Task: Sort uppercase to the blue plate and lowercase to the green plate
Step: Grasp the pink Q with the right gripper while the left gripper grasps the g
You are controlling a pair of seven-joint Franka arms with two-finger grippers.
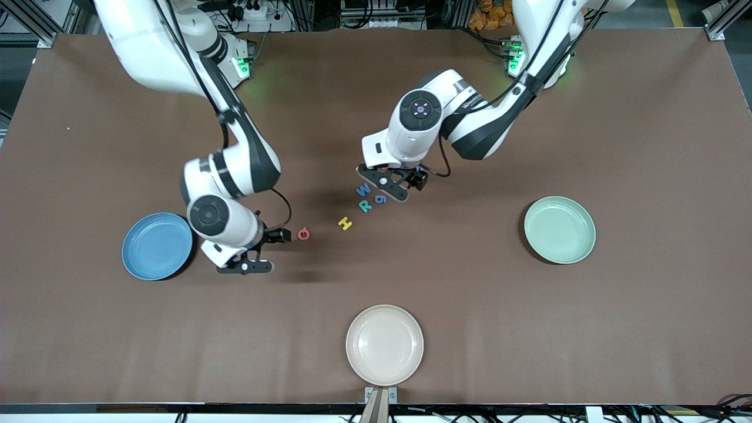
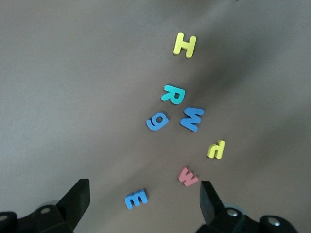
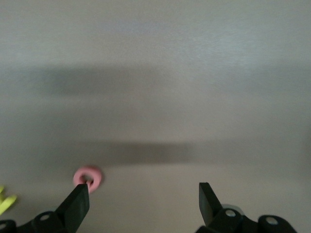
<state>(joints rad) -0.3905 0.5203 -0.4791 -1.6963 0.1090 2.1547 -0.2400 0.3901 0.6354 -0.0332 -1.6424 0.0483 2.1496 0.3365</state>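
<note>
My left gripper (image 1: 385, 183) hangs open over the letter cluster mid-table. Its wrist view shows the yellow H (image 2: 185, 45), teal R (image 2: 173, 94), blue g (image 2: 157, 121), blue W (image 2: 192, 119), a yellow hooked letter (image 2: 216, 149), a red w (image 2: 188, 176) and a small blue three-pronged letter (image 2: 136, 198) lying mostly beyond the spread fingertips of the left gripper (image 2: 143, 196). My right gripper (image 1: 245, 265) is open beside the blue plate (image 1: 147, 247). The red Q (image 3: 88, 177) lies just by one finger (image 3: 77, 201) of the right gripper (image 3: 142, 199). The green plate (image 1: 559, 229) lies toward the left arm's end.
A cream-white plate (image 1: 384, 344) sits near the table's front edge, nearer the camera than the letters. In the front view the H (image 1: 345, 222), R (image 1: 365, 205), W (image 1: 363, 190), g (image 1: 380, 200) and Q (image 1: 303, 234) show on the brown tabletop; the others are hidden under the left hand.
</note>
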